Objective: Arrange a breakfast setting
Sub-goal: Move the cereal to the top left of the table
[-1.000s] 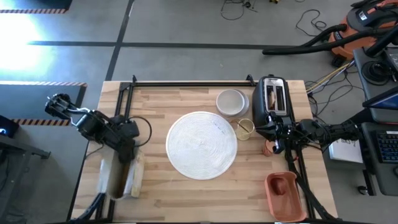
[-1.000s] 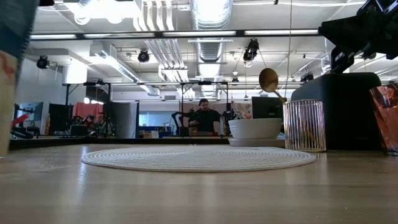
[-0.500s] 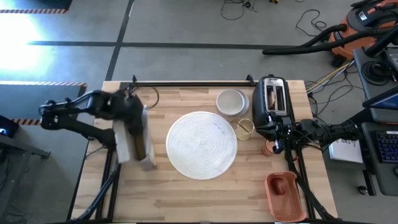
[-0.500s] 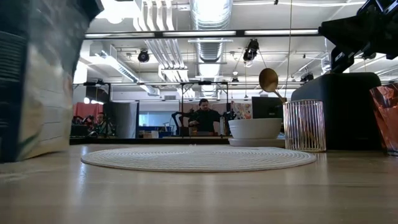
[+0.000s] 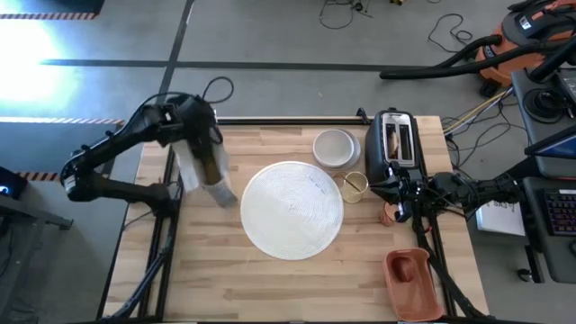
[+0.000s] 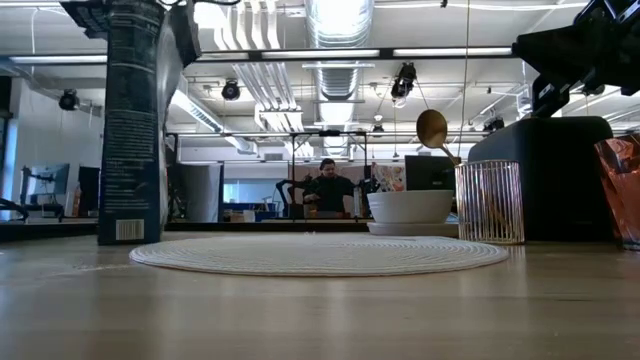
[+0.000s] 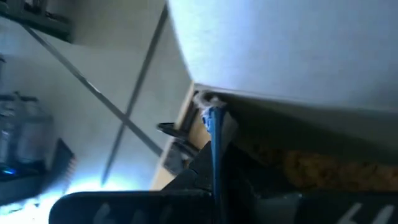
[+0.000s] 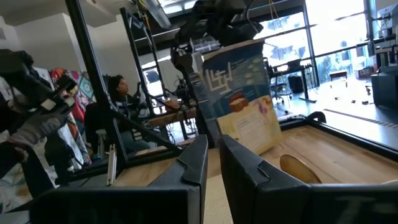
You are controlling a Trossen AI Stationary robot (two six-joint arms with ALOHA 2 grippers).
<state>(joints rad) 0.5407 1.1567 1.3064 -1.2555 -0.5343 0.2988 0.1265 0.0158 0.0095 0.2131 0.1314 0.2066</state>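
high view, left hand [image 5: 193, 135] clamped on tall carton [image 5: 209, 171], right hand [image 5: 402, 209] together beside toaster [image 5: 394, 148]

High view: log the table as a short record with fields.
left gripper: fingers shut on tall box, left of the mat
round white mat: table centre, nothing on it
white bowl: behind mat, beside black toaster
clear glass: holds gold spoon
right gripper: in front of toaster
orange tray: front right
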